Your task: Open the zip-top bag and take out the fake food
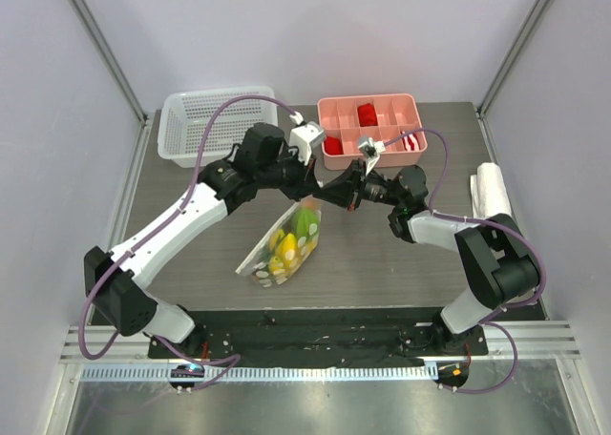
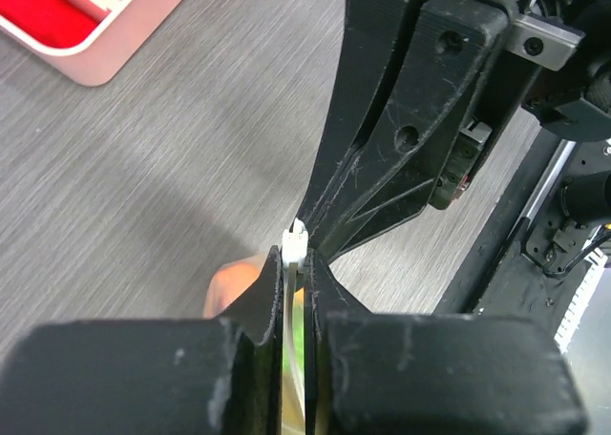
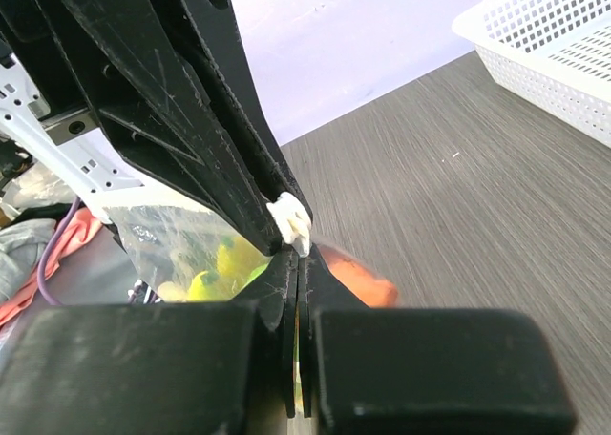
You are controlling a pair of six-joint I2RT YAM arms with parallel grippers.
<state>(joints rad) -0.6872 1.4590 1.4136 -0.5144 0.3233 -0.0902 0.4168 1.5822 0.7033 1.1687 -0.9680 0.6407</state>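
The zip-top bag point(image 1: 283, 249) hangs slanted above the table, held up by its top edge. Yellow bananas point(image 1: 284, 254) and a green piece point(image 1: 303, 224) show through it. My left gripper point(image 1: 312, 189) is shut on the bag's top edge at the white zip slider point(image 2: 297, 241). My right gripper point(image 1: 331, 197) meets it tip to tip and is shut on the same edge. In the left wrist view my left gripper point(image 2: 297, 261) clamps the film. In the right wrist view my right gripper point(image 3: 299, 263) clamps it beside the slider point(image 3: 291, 222). An orange food piece point(image 3: 361, 276) shows behind the jaws.
A pink divided tray point(image 1: 413, 99) with red blocks stands at the back right. A white perforated basket point(image 1: 205, 130) stands at the back left. A folded white cloth point(image 1: 490, 192) lies at the right edge.
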